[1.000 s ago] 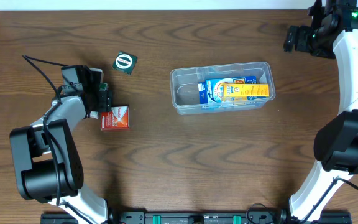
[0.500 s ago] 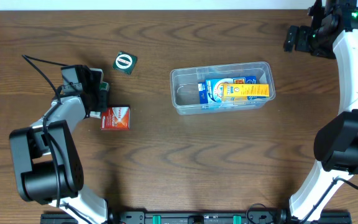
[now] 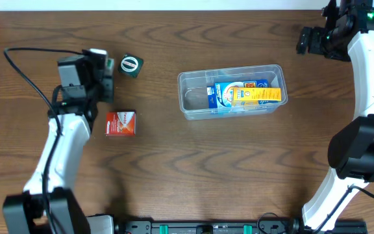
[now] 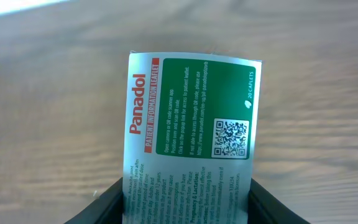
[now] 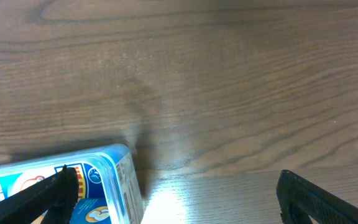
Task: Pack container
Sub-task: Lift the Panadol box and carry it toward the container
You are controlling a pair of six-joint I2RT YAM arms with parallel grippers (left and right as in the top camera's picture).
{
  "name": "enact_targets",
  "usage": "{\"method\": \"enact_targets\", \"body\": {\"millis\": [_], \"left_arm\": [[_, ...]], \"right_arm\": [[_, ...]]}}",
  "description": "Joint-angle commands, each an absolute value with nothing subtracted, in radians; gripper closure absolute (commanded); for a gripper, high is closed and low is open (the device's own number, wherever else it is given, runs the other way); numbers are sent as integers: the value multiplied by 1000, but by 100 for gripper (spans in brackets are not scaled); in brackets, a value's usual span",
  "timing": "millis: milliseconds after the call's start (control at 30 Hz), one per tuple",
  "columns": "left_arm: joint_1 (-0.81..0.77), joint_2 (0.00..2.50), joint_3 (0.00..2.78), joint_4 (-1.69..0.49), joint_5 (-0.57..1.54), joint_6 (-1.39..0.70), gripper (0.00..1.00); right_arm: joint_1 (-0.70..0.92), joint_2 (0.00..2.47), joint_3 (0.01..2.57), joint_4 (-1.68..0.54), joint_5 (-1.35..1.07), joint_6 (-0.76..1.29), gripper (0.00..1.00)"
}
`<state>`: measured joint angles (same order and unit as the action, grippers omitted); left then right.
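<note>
The clear plastic container (image 3: 193, 99) stands right of the table's centre and holds a blue box (image 3: 221, 95) and a yellow box (image 3: 260, 95). Its corner also shows in the right wrist view (image 5: 122, 180). My left gripper (image 3: 107, 70) is shut on a white and green Panadol box (image 4: 191, 118) and holds it above the table at the left. My right gripper (image 3: 308, 40) is open and empty at the far right, beyond the container; its fingers spread wide in the right wrist view (image 5: 176, 190).
A dark green box with a white circle (image 3: 130, 65) lies just right of my left gripper. A red box (image 3: 120, 123) lies on the table below it. A black cable (image 3: 24, 68) loops left of the left arm.
My left gripper has risen from the table beside the red box and moved toward the far edge, carrying the Panadol box. The right arm has not moved.
</note>
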<state>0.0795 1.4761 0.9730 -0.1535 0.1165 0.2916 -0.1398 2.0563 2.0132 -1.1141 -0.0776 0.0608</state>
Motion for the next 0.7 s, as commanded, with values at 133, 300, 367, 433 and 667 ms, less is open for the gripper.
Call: {"method": "enact_targets", "body": {"millis": [133, 300, 367, 433, 667], "left_arm": [[-89, 1422, 971, -143, 113, 288, 50], [-210, 1422, 971, -52, 113, 307, 50], [-251, 1422, 971, 10, 113, 307, 50], [-297, 1422, 971, 82, 113, 306, 50], [-422, 1427, 971, 221, 112, 306, 50]], "right_arm": [[-137, 2055, 2027, -1115, -78, 74, 1], [-137, 2055, 2027, -1115, -78, 74, 1], [-137, 2055, 2027, -1115, -78, 74, 0], [-137, 2055, 2027, -1115, -78, 74, 1], [-137, 2055, 2027, -1115, -78, 74, 1]]}}
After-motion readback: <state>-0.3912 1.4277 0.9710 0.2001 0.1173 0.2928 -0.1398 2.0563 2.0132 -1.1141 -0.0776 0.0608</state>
